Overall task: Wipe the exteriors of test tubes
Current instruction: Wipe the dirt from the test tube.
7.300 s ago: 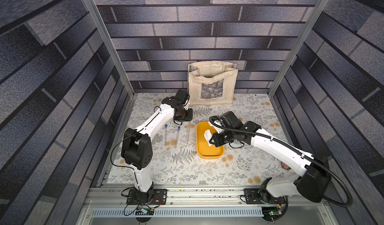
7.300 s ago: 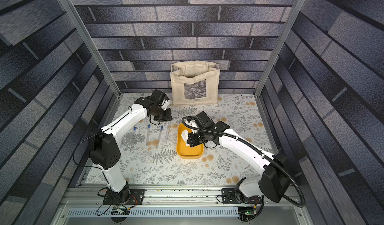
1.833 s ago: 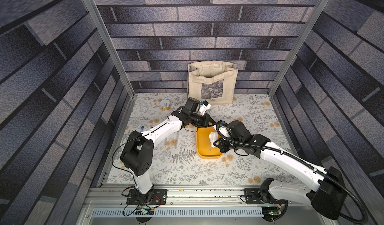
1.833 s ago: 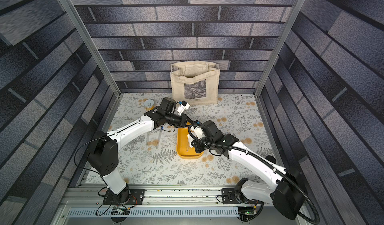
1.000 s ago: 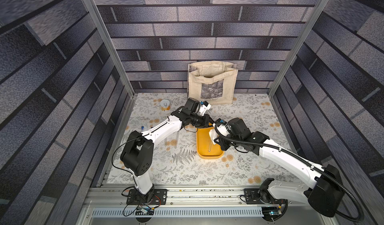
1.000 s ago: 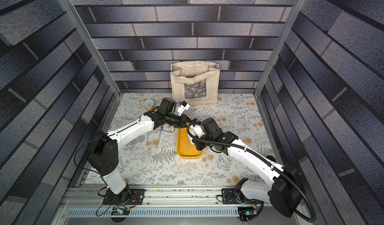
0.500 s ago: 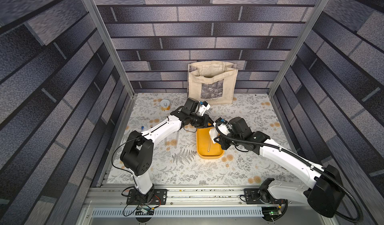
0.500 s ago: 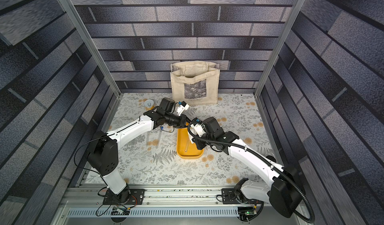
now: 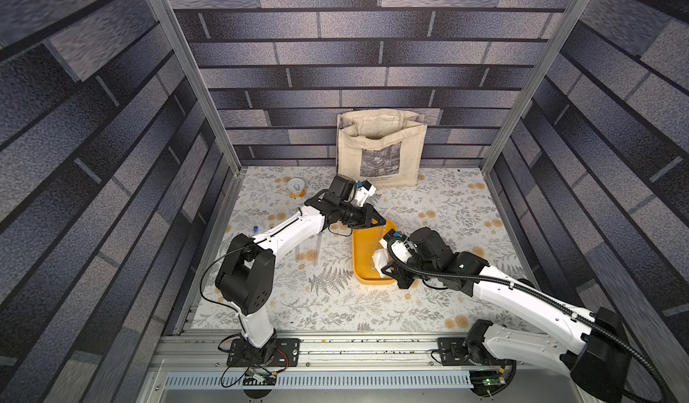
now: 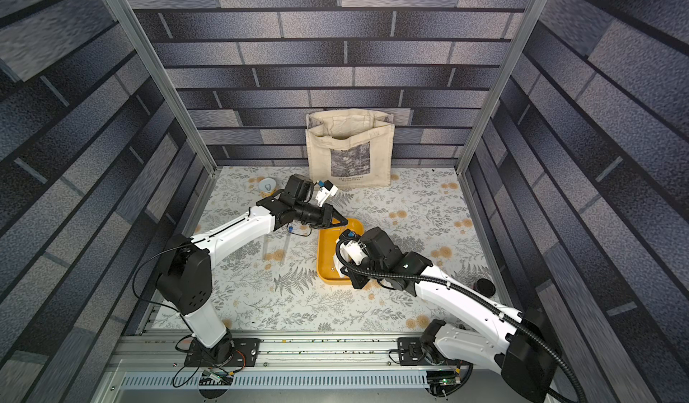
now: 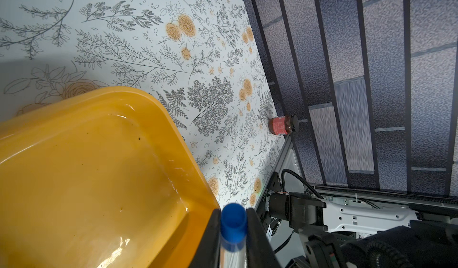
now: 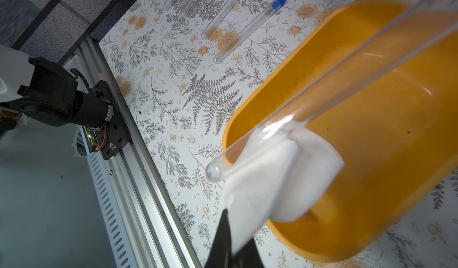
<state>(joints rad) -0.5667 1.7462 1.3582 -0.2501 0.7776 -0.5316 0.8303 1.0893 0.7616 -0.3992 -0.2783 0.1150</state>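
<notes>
The left gripper [image 11: 233, 229] is clamped on the blue-capped end of a test tube [image 12: 329, 88] and holds it slantwise above the yellow tray [image 12: 384, 142]. The right gripper [image 12: 235, 242] pinches a folded white cloth [image 12: 272, 180]. The cloth lies against the tube just above its rounded closed end, which pokes out past the tray's rim. Four other test tubes [image 12: 248, 29] lie side by side on the floral tabletop [image 12: 173, 85], beside the tray.
</notes>
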